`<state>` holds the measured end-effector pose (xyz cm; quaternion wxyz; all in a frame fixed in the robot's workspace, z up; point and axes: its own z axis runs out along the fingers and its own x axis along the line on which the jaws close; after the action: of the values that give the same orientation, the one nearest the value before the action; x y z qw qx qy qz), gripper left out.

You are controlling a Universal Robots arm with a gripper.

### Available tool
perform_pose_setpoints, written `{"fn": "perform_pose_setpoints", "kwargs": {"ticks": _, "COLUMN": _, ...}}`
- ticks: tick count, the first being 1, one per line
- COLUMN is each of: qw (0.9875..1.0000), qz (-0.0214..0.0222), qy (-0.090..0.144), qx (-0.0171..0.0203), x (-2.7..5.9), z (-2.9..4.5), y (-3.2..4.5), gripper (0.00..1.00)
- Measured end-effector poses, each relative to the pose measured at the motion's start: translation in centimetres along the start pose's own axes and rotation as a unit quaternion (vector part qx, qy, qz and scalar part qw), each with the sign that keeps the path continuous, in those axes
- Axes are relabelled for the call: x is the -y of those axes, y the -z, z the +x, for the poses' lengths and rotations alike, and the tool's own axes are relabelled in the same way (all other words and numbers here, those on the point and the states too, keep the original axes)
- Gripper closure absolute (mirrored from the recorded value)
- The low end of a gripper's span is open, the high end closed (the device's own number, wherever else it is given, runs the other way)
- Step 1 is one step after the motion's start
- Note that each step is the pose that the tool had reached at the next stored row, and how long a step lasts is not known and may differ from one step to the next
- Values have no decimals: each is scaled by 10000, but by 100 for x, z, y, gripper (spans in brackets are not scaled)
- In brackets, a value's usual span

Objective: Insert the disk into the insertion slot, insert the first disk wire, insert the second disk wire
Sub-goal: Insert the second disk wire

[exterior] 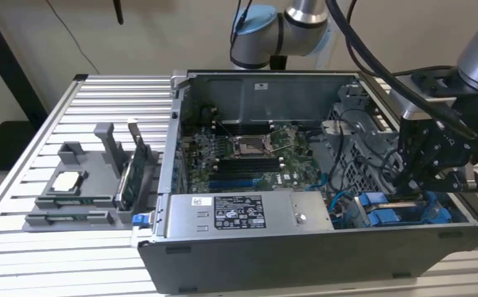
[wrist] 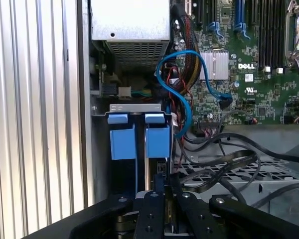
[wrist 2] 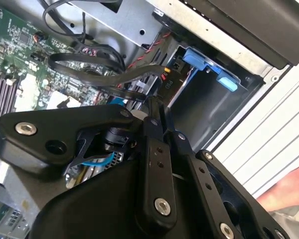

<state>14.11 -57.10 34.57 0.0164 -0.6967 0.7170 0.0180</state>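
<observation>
The gripper [exterior: 409, 185] hung low inside the open computer case [exterior: 305, 260], at the exterior view's right near corner, just above the blue drive carriers [exterior: 387, 213] in the drive bay. In the first wrist view the gripper [wrist: 162, 199] sat below two upright blue carrier tabs [wrist: 157, 139], in line with the right edge of the right one, and a thin dark edge that may have been the disk [wrist: 161, 169] ran down from the tabs to the fingertips; whether this was the disk itself could not be made out. Whether the jaws were pinching it or merely pressed together around that edge could not be told, since the linkage hid the tips.

A looping blue cable [wrist: 184, 89] lay beside the bay, next to the green motherboard [wrist: 249, 84]. The silver power-supply box [exterior: 247, 213] stood along the case's near wall. The case rested on a slatted counter [exterior: 57, 124], with a grey parts fixture [exterior: 82, 185] at the exterior view's left.
</observation>
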Motion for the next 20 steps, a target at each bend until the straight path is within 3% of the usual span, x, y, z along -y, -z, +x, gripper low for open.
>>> {"fn": "perform_pose_setpoints", "kwargs": {"ticks": 20, "qw": 10000, "qz": 0, "qy": 6, "qx": 0, "x": 1, "z": 4, "y": -72, "gripper": 83}}
